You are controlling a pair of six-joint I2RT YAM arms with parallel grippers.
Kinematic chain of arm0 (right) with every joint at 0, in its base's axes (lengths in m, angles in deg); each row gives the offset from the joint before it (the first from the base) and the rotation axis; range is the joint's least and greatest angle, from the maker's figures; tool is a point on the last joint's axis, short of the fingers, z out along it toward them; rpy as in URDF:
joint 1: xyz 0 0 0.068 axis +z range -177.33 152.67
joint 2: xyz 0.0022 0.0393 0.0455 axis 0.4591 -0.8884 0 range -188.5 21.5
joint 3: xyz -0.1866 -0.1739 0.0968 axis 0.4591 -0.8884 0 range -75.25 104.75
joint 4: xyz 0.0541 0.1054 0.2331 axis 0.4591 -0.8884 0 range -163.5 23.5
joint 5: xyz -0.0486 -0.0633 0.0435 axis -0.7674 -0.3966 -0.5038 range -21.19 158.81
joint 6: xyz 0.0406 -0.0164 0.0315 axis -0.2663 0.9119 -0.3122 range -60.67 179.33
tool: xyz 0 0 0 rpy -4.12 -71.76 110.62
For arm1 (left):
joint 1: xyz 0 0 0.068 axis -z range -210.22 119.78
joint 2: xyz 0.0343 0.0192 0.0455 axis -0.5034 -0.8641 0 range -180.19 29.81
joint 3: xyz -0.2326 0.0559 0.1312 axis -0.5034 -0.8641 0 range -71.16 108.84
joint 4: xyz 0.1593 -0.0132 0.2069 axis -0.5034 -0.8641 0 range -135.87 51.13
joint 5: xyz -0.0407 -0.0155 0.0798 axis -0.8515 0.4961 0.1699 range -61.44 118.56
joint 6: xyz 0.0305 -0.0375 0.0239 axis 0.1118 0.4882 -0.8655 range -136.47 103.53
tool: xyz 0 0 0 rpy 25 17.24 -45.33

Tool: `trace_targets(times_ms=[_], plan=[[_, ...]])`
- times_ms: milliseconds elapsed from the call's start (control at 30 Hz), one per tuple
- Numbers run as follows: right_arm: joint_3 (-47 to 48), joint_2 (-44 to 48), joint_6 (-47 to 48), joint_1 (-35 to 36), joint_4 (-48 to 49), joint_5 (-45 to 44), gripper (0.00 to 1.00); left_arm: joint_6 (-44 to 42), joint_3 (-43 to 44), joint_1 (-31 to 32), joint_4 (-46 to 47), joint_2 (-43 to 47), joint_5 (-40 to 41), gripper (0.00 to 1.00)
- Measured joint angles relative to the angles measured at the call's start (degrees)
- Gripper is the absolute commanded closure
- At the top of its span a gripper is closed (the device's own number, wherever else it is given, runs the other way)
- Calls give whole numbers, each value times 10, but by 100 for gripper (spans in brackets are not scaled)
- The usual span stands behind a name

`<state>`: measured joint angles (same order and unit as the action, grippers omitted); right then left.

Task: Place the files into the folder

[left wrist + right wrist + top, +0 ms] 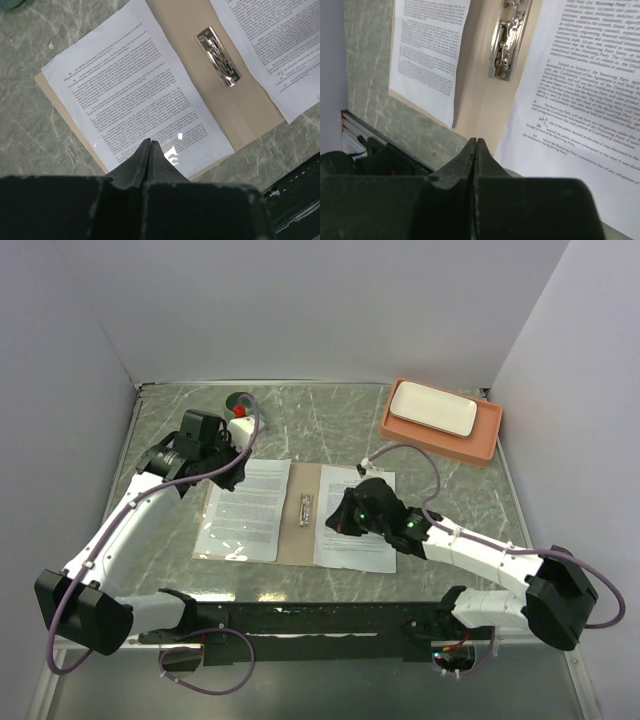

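The tan folder (303, 537) lies open on the table with a metal clip (306, 509) at its centre. One printed white sheet (248, 508) lies on its left half, another (358, 525) on its right half. My left gripper (222, 466) is shut and empty, above the left sheet's far left corner. My right gripper (343, 518) is shut and empty, over the right sheet's left edge. In the left wrist view the shut tips (149, 144) hang over the left sheet (135, 95), clip (218, 56) beyond. In the right wrist view the tips (476, 141) hang over the folder's near edge (482, 107).
An orange tray (487, 443) holding a white rectangular plate (433, 408) stands at the back right. A dark round thing sits at the back left. Grey walls enclose the table.
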<state>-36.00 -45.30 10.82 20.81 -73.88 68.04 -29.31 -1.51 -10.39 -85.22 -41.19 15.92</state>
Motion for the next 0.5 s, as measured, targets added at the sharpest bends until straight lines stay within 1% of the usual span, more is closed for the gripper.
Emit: trace_targets(times_ms=[33, 67, 100, 133, 167, 200, 233, 267, 333, 367, 400, 433, 467, 500], plan=[[8, -9, 0, 1, -3, 3, 88, -1, 0, 7, -2, 2, 1, 99], [18, -20, 1, 2, -5, 9, 49, -2, 0, 13, -4, 3, 1, 91], [24, -29, -1, 2, -2, 14, 12, -4, 0, 21, -5, 4, 2, 73], [25, -37, -5, 0, 9, 25, 7, -6, 0, 26, -7, 3, 1, 60], [21, -42, -7, -2, 24, 38, 1, -8, 0, 35, -10, 2, 0, 23], [10, -43, -8, -6, 43, 51, 2, -8, 0, 41, -14, 0, -1, 8], [2, -44, -13, -9, 52, 60, 6, -9, 0, 45, -16, -3, -3, 1], [0, -48, -14, -12, 55, 67, 25, -7, 0, 46, -19, -8, -6, 4], [1, -63, -10, -15, 70, 78, 54, -2, 0, 46, -20, -19, -11, 4], [3, -71, -9, -16, 74, 82, 73, 1, 0, 46, -20, -25, -12, 4], [11, -89, -14, -18, 76, 90, 81, 3, 0, 46, -19, -31, -13, 2], [16, -102, -10, -20, 80, 96, 88, 4, 0, 46, -19, -35, -14, 2], [21, -120, -16, -25, 88, 105, 94, 6, 0, 46, -18, -40, -17, 8], [22, -136, -21, -29, 101, 113, 95, 8, 0, 46, -17, -46, -22, 10]])
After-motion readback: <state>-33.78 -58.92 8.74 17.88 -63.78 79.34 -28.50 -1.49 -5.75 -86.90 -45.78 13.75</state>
